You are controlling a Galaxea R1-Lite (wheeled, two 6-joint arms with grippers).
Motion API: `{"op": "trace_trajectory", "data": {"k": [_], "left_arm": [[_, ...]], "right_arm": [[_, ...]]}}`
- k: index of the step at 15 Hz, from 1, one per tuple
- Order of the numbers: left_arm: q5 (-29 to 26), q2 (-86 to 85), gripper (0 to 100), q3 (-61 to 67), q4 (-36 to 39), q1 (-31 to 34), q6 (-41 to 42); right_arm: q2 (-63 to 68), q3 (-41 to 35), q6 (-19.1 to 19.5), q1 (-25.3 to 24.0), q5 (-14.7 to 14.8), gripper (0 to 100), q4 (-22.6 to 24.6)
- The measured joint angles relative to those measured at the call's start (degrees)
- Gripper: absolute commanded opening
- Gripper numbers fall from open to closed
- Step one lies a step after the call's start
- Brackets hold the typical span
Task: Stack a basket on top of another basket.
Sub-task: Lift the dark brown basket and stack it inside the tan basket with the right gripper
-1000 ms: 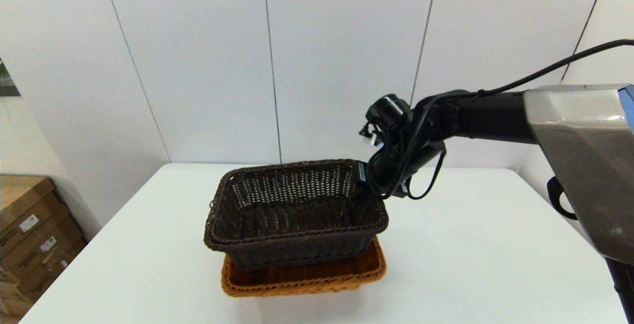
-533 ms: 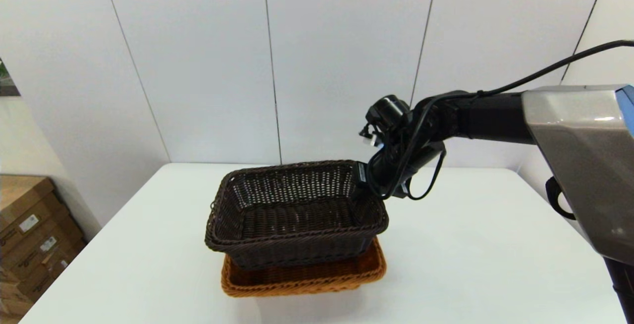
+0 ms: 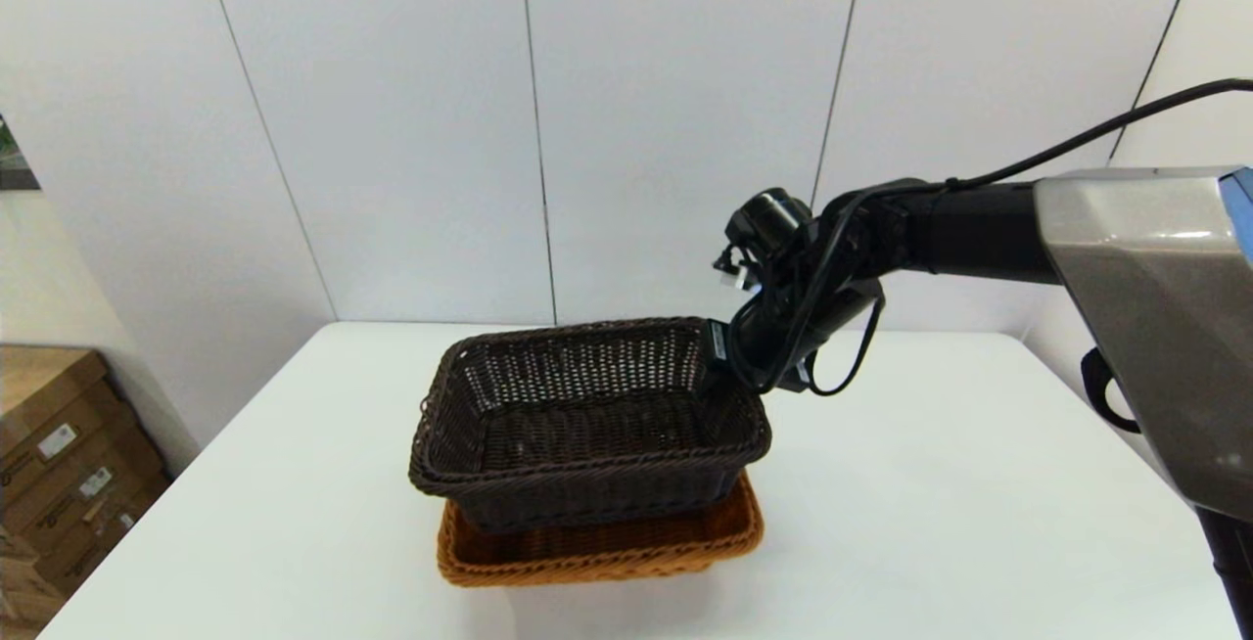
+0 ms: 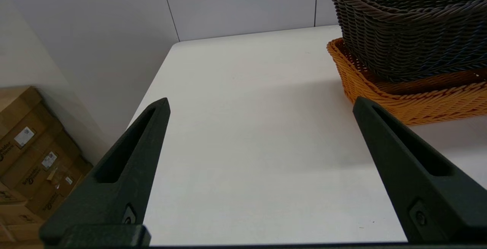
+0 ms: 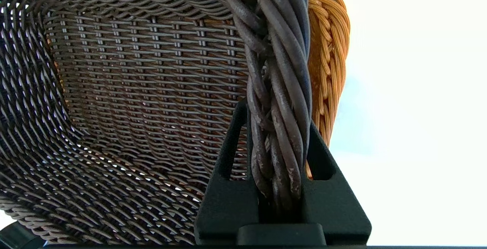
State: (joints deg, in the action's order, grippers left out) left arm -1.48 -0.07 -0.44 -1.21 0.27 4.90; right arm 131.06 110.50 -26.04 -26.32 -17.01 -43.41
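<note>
**Pinching the dark basket's rim over the tan one**

Clamping from both sides, the right gripper [image 5: 279, 134] pinches the braided rim at the right end of the dark basket [image 3: 587, 425]. That basket sits nested in the tan basket [image 3: 607, 537], its rim well above the tan one's, on the white table [image 3: 930, 483]. The left gripper [image 4: 260, 102] hangs near the table's left edge, fingers spread wide, holding nothing.
</note>
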Motion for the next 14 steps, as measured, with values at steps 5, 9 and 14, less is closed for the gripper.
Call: {"op": "trace_trajectory", "data": {"k": [5, 9, 14], "left_arm": [[0.0, 0.0, 100, 0.0, 0.0, 0.0, 0.0], [0.0, 0.0, 100, 0.0, 0.0, 0.0, 0.0], [0.0, 0.0, 100, 0.0, 0.0, 0.0, 0.0]], "right_arm": [[-0.3, -0.8, 0.0, 0.4, 0.1, 100, 0.1], [-0.8, -1.0, 0.1, 0.4, 0.1, 100, 0.1], [-1.8, 0.0, 0.1, 1.5, 0.2, 100, 0.2]]}}
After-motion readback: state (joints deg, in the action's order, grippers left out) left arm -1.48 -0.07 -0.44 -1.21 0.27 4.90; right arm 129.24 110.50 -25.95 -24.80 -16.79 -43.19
